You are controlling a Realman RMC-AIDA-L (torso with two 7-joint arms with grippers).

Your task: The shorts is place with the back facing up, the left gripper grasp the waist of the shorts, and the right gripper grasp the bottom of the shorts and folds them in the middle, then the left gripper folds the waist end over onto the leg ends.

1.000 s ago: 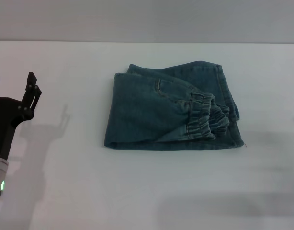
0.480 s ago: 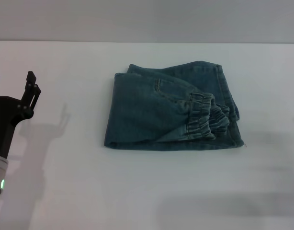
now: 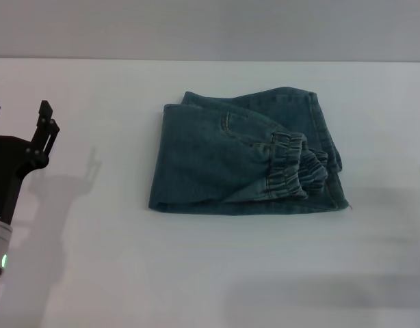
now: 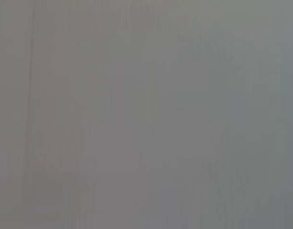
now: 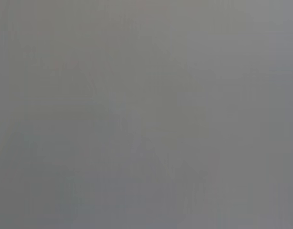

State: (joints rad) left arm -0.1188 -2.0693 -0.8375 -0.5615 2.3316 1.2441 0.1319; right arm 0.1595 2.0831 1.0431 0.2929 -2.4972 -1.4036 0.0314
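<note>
white table (image 3: 196, 273); folded denim shorts (image 3: 224, 160) lying on it, gathered waistband (image 3: 295, 167) on top.

text on the shorts (image 3: 244, 160): nothing readable, just plain folded denim
text on the left tool (image 3: 18, 130): none I can spot
wrist views: blank grey, no writing
</note>
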